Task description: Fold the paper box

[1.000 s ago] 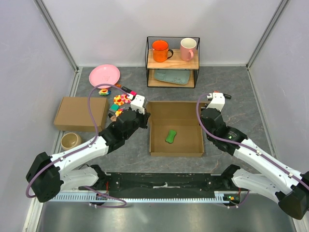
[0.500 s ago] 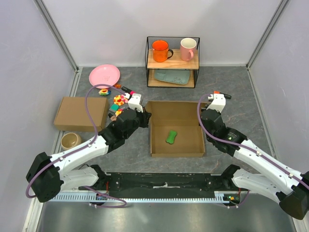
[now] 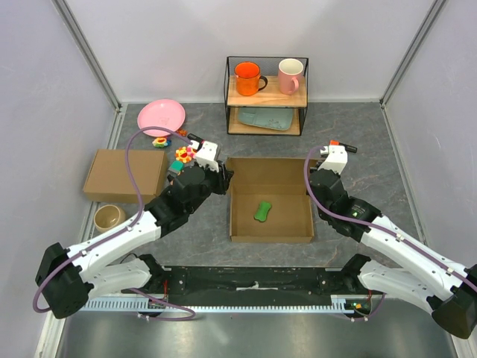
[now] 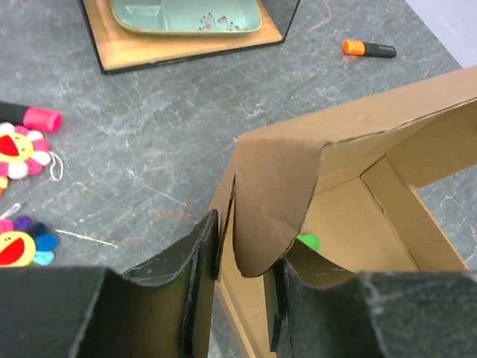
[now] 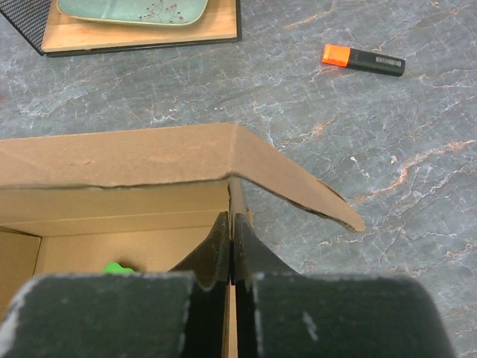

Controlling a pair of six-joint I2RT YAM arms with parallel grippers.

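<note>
The box (image 3: pixel 283 186) sits in the middle of the surface (image 3: pixel 358 127), just in front of the shelf (image 3: pixel 266 93). Its walls stand up and it is open on top. A green toy (image 3: pixel 263 210) lies inside. The far flap stands up with its top edge bent forward, and no lid is down yet.

Your right jaws are pressed tight on the right edge of the raised far flap, close to the far corner. Your left jaws are at the far left corner. They stand a bit apart, with the far flap's edge and a bent corner flap (image 4: pixel 268 194) between them. They do not look like they pinch it.

Here is what changed in the last second. Your left arm (image 3: pixel 119 237) has risen a bit, so its jaws now sit right at that corner. The right arm hardly moved. The box slid only a tiny bit and kept its shape.

So I think you now have both far corners and can tuck that bent flap in. The fold looks only partway done.

An orange marker (image 5: pixel 363 60) lies past the box on the right. Another brown box (image 3: pixel 124 175) is well off to the left.
</note>
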